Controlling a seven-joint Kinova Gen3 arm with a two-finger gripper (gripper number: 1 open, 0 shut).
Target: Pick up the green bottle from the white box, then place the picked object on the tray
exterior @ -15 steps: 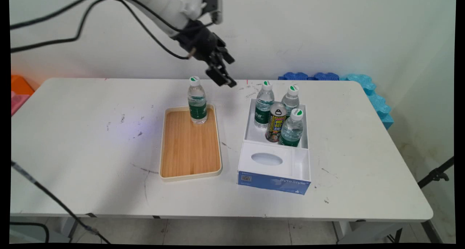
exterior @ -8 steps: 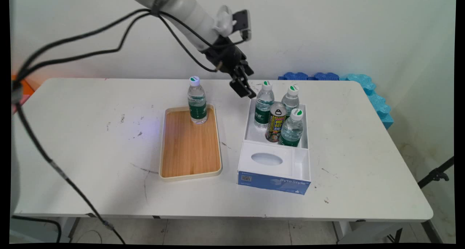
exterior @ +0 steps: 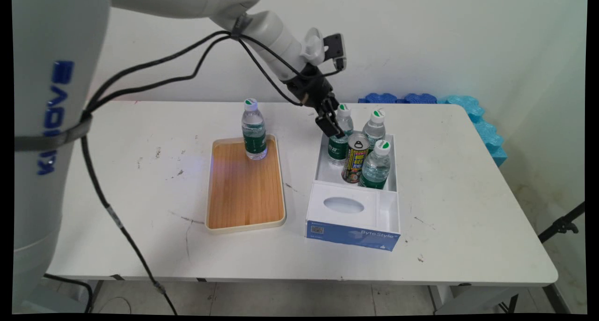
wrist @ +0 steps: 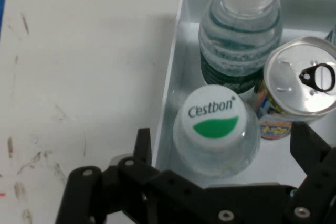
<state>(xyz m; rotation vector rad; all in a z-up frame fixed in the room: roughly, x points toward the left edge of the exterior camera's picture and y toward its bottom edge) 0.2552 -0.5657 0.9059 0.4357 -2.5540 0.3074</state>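
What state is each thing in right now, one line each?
pincer: open, fingers either side of the nearest bottle's cap, not gripping.
nearest bottle: upright in the box, capped.
other two boxed bottles: upright, capped.
can: upright in the box, tab unopened.
box: open-topped, on the table.
tray bottle: upright, capped, at the tray's far end.
tray: flat on the table.

1. Main view: fixed camera above the near side of the white table (exterior: 117, 246), facing down across it to the wall behind; distant, whole tabletop in frame.
2. Hand view: camera on the hand, looking steeply down along the gripper (wrist: 226, 156); close range.
3. Shared: white box (exterior: 323, 164) (wrist: 176, 85), its nearest bottle (exterior: 338, 141) (wrist: 215, 129), can (exterior: 354, 159) (wrist: 299, 77).
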